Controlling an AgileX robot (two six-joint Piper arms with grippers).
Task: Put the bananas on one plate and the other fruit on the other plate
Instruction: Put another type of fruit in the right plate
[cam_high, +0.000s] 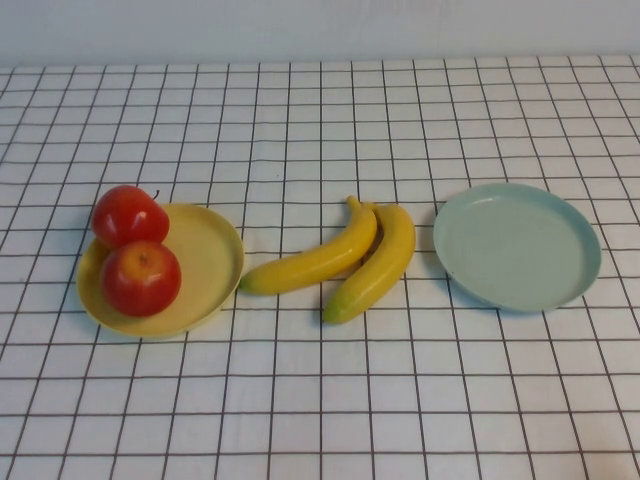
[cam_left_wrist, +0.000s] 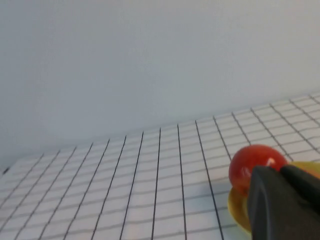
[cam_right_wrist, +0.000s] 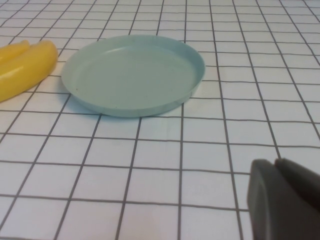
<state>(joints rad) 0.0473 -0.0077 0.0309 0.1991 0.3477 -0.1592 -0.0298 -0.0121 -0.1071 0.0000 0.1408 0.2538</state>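
The left gripper (cam_left_wrist: 287, 205) is seen near the apples (cam_high: 135, 255); the right gripper (cam_right_wrist: 285, 200) is seen above the checked cloth (cam_high: 320, 400), near the blue-green plate (cam_high: 517, 246). Both grippers are shut and empty. Both apples are held on the yellow plate (cam_high: 210, 262). The bananas (cam_high: 340, 262) are laid touching between the plates.

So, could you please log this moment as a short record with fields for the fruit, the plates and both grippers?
apples: two red apples, both on the yellow plate, toward its left side
bananas: two bananas side by side on the checked tablecloth, between the plates
blue-green plate: blue-green plate holds nothing, to the right of the bananas
left gripper: left gripper near the yellow plate, seen only in its wrist view
right gripper: right gripper above the cloth near the blue-green plate
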